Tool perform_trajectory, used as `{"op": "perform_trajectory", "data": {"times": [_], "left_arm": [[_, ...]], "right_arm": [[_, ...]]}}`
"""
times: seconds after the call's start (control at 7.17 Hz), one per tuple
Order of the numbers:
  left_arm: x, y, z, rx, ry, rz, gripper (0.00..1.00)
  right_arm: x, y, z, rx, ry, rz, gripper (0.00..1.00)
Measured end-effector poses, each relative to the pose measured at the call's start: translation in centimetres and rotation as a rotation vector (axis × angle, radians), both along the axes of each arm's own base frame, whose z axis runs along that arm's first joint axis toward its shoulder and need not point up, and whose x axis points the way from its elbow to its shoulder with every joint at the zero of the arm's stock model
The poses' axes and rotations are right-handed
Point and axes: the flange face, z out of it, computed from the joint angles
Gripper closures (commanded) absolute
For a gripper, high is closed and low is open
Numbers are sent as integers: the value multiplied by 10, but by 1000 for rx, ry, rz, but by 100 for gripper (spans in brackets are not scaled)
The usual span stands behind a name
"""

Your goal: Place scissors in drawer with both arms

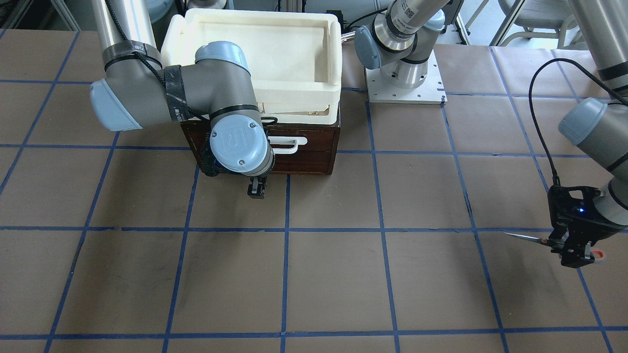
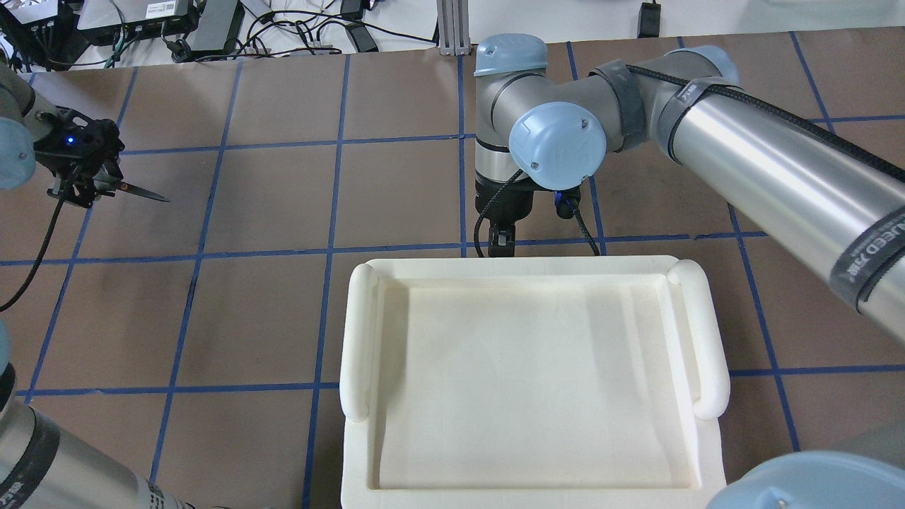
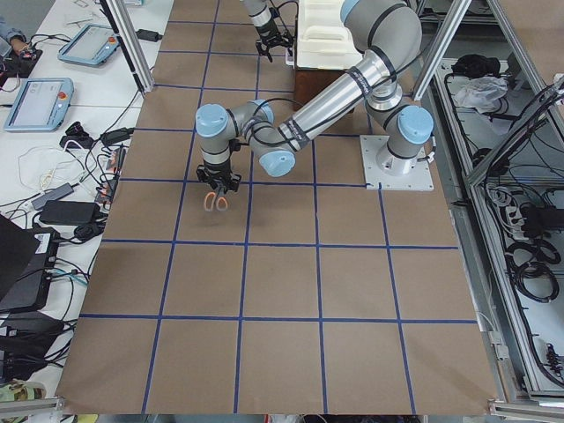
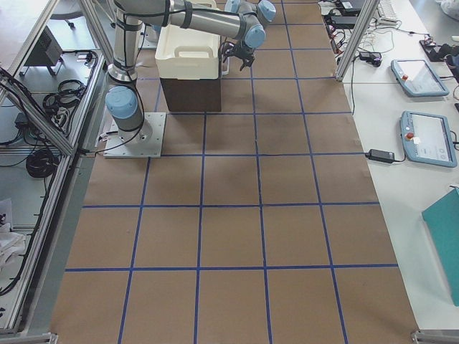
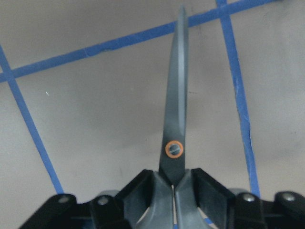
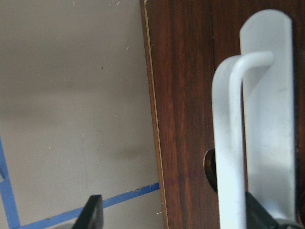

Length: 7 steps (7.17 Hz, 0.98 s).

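My left gripper [image 1: 571, 250] is shut on the scissors [image 1: 532, 239] and holds them above the paper on the table's left side. In the left wrist view the slim blades [image 5: 176, 95] point away from the fingers [image 5: 143, 193]. The orange-lined loops show in the exterior left view [image 3: 216, 202]. My right gripper [image 1: 256, 190] is open in front of the dark-brown drawer [image 1: 306, 149]. In the right wrist view its fingers [image 6: 93, 214] stand either side of one end of the white bar handle [image 6: 231, 143]. The drawer front looks flush with its cabinet.
A cream-white plastic tray [image 2: 360, 332] sits on top of the drawer cabinet and hides it in the overhead view. The left arm's base plate [image 1: 405, 83] stands beside the cabinet. Brown paper with blue tape lines [image 1: 284, 230] covers the table.
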Motion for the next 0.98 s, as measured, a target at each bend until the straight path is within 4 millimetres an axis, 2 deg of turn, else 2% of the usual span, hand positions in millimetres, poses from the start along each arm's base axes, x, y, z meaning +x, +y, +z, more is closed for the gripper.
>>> {"op": "perform_trajectory", "data": {"times": [0.28,0.7,0.98], "left_arm": [[-34,8,32,33,-16,-28,100],[-103,32,92,60,-12,-10,100],[-146,51,123,61,-3,33,100]], "right_arm": [[2,-6,3,-48,-18,13,0],[2,-14,11,-103,-42,69,0],[5,-26,24,-162,-58,85,0]]}}
